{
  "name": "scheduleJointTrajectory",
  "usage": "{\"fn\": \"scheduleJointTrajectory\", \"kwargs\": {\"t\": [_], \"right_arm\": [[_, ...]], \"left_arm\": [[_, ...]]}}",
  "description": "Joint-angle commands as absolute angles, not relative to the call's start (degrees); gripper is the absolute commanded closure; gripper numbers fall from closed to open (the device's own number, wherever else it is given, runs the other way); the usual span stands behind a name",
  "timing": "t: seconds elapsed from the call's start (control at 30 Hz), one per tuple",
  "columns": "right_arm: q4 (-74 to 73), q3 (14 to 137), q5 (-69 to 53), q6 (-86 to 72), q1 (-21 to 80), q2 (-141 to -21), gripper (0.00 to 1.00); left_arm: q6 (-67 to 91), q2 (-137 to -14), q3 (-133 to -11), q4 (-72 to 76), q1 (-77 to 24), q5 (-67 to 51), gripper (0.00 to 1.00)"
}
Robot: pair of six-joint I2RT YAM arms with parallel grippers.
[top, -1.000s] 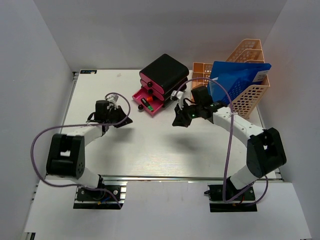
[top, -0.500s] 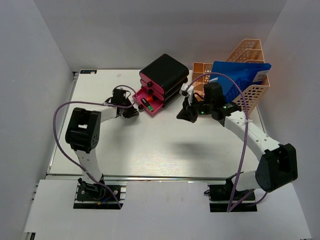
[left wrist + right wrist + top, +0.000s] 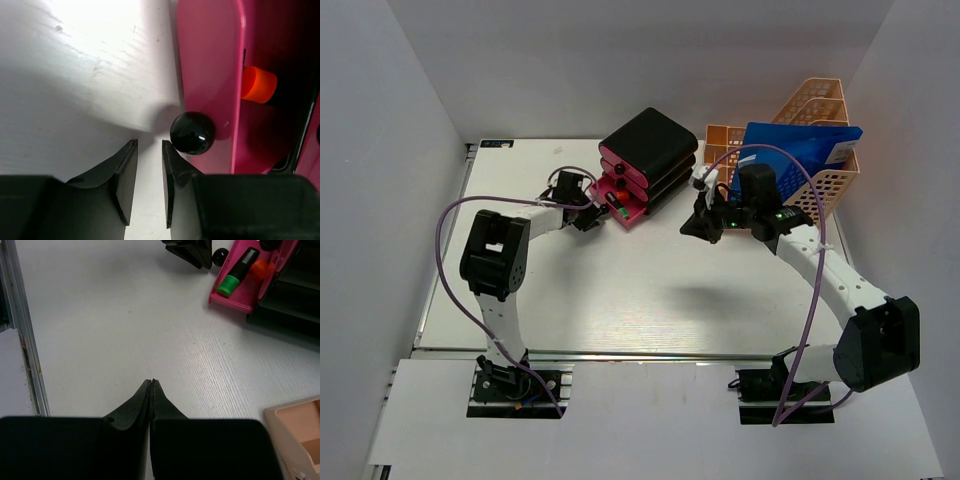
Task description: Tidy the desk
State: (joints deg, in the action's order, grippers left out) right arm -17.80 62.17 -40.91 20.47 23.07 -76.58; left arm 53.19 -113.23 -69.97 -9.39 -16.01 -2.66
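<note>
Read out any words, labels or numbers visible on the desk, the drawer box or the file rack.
No text can be read in any view.
Small dark sticker at the far left corner of the flat white desk: too small to read.
Green-and-black marker in the open pink drawer: no print legible.
Blue folder in the peach mesh file rack: no readable label.

A black drawer box (image 3: 648,148) has its pink drawer (image 3: 232,302) open, holding a green-capped marker (image 3: 239,271); beside it, a peach mesh rack (image 3: 823,192) holds a blue folder (image 3: 798,152).
</note>
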Motion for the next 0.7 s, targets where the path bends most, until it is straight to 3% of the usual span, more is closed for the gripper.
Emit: {"fn": "scheduleJointTrajectory", "kwargs": {"t": [0.0, 0.67], "right_arm": [[-16.08, 61.96, -42.71, 21.62, 22.41, -74.71, 1.00], [-16.44, 61.43, -42.80, 23.73, 21.09, -75.32, 1.00]], "left_arm": [[54.58, -115.74, -72.07, -10.11, -17.14, -1.14, 0.62], [53.61, -124.10, -83.93, -12.66, -19.86, -1.14, 0.53]]}}
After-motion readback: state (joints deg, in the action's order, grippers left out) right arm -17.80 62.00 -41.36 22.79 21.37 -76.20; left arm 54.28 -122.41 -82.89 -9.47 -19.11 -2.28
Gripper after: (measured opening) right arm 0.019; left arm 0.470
